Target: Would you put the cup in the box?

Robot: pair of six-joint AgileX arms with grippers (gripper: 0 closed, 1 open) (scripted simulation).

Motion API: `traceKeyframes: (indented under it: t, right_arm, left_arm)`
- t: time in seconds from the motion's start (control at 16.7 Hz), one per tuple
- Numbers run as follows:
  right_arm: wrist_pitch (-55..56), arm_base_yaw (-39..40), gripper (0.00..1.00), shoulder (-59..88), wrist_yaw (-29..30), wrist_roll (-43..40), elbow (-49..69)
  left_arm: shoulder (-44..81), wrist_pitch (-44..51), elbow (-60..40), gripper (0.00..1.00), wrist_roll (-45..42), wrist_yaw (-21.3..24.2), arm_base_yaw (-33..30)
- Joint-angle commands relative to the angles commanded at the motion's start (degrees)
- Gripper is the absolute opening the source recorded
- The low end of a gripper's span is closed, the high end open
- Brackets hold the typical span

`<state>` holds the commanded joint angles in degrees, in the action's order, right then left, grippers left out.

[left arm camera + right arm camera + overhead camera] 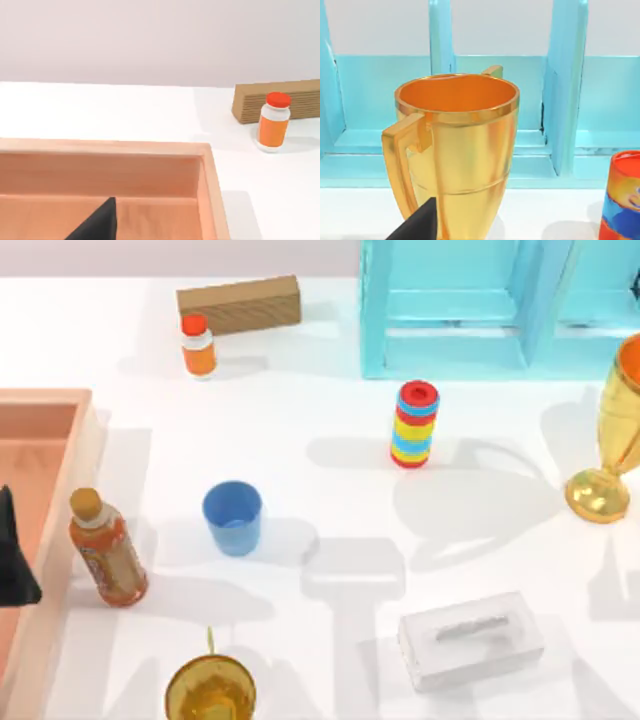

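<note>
Cup first: the small plain blue plastic cup is standing upright and open-mouthed on the white table, left of centre, with nothing gripping it. The large shallow salmon-pink open-topped box is lying against the table's left edge, well apart from the cup; between them an orange juice bottle with a tan cap is leaning just beside the box's right wall.

A dark part of the left gripper is hanging over the box at the left edge, and its wrist view is showing one black fingertip above the box's pink floor; how far it is open I cannot tell, and it is holding nothing that I can see. The right gripper is showing one dark fingertip in front of the gold two-handled goblet, which is standing near the table's right edge; its opening cannot be told either.

Farther back, a small orange pill bottle with a red cap is standing just in front of a brown cardboard box. A turquoise wooden rack is sitting at the far right, a red, yellow and blue striped can in front of it. A white slotted tissue box and an amber-yellow glass are sitting along the near edge.
</note>
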<state>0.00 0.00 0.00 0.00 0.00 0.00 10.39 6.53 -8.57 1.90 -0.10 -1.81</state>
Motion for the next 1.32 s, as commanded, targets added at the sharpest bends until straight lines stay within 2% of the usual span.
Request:
traceKeyframes:
  t: [0.24,0.48,1.02,1.32]
  right_arm:
    - [0.0,0.0,1.00,0.0,0.0,0.0,0.0]
    - [0.0,0.0,1.00,0.0,0.0,0.0,0.0]
    - [0.0,0.0,1.00,0.0,0.0,0.0,0.0]
    - [0.0,0.0,1.00,0.0,0.0,0.0,0.0]
  left_arm:
    - [14.3,9.3,-13.3,1.00,3.7,-0.3,-2.8]
    - [31.7,20.5,-31.3,1.00,9.2,-0.4,-7.0]
    - [75.9,48.6,-75.1,1.00,22.5,0.2,-19.9]
    - [97.7,62.8,-91.9,1.00,27.0,0.3,-26.9]
